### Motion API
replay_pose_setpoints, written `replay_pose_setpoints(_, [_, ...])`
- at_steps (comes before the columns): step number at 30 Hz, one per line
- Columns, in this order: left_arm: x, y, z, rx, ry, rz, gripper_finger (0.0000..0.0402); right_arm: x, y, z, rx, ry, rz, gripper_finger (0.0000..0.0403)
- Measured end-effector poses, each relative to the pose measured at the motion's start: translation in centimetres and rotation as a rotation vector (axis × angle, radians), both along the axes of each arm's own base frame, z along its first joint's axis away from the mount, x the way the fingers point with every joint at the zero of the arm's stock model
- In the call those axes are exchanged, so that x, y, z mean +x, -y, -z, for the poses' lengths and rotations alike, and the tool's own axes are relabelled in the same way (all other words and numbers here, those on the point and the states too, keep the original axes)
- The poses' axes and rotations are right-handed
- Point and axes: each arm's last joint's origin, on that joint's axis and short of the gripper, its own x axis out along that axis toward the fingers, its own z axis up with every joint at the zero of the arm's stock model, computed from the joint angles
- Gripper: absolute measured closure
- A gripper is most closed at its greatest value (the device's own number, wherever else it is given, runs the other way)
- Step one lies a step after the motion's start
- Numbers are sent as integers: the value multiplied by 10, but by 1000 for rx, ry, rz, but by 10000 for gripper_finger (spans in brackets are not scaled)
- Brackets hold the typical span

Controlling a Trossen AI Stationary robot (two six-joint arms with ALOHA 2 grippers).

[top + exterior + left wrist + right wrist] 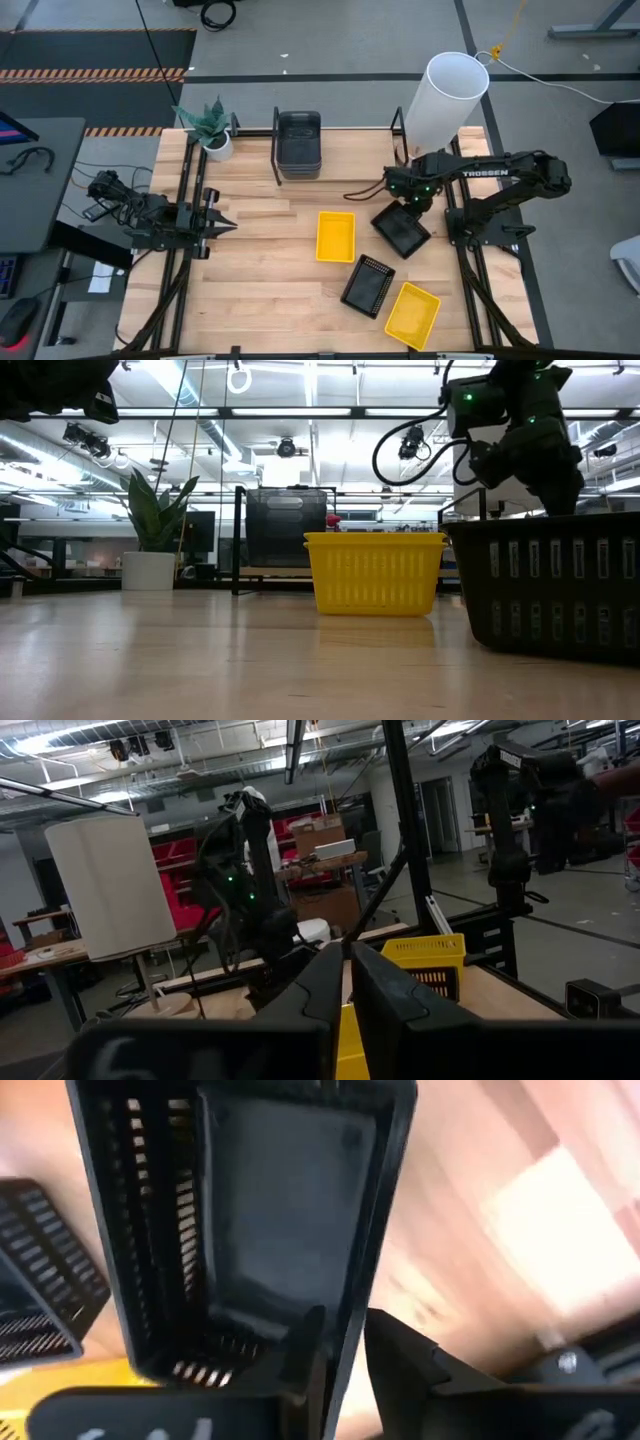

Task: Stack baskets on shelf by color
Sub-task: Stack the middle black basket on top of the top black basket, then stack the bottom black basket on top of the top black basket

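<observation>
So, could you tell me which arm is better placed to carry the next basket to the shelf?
Right: its gripper already straddles the black basket's rim; the left gripper waits far off.

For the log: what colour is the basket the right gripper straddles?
Black, slotted walls; right gripper is opening around its rim. Right wrist view.

One word can be read: "TROSSEN", in pale capitals along the upper link of the right arm [490, 172], right of centre in the high view. Pale marks show at the bottom edge of both wrist views, on each arm's own dark housing, but they are cut off and cannot be made out. No other text, number, label or sign is legible on the baskets, the shelf, the worktop or in the room behind.
</observation>
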Motion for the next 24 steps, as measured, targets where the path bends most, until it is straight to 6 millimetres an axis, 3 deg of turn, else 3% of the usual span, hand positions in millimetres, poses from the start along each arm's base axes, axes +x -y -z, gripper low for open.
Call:
replay_pose_setpoints(7, [0, 0, 0, 0, 0, 1, 373, 2, -5, -28, 40, -18, 42, 308])
replay_pose_setpoints(13, [0, 0, 0, 0, 0, 0, 378, 21, -25, -51, -50, 135, 2, 309])
replay_pose_setpoints(18, [0, 0, 0, 0, 0, 0, 370, 38, -51, -46, -61, 220, -64, 309])
replay_pose_setpoints(24, [0, 0, 0, 2, -3, 0, 367, 69, -85, -17, -19, 213, -151, 309])
